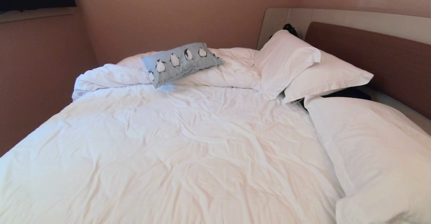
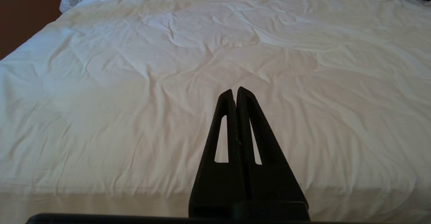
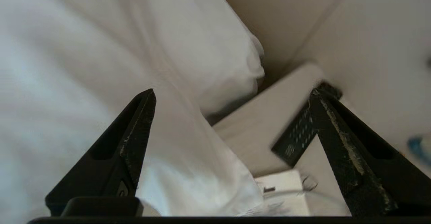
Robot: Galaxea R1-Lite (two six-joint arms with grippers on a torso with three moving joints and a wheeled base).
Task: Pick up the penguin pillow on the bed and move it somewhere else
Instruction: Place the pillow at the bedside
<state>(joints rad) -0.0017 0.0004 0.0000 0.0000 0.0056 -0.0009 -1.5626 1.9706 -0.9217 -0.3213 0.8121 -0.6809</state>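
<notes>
On the far side of the bed (image 1: 188, 139), atop the bunched duvet near the wall, the penguin pillow (image 1: 181, 63) is seen lying flat and untouched by either arm. The right gripper (image 3: 232, 96) is held wide apart with nothing between its fingers, above a white pillow's edge beside a remote control (image 3: 296, 136), while the left gripper (image 2: 235, 92) is pressed closed and empty over the duvet. If the pillow is counted as placed, the right arm is best drawn clear without snagging the bedding

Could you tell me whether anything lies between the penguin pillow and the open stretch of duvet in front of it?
Nothing visible does. The penguin pillow rests on the bunched duvet at the far side of the bed, and the duvet in front of it is bare; the white pillows lie off to one side.
</notes>
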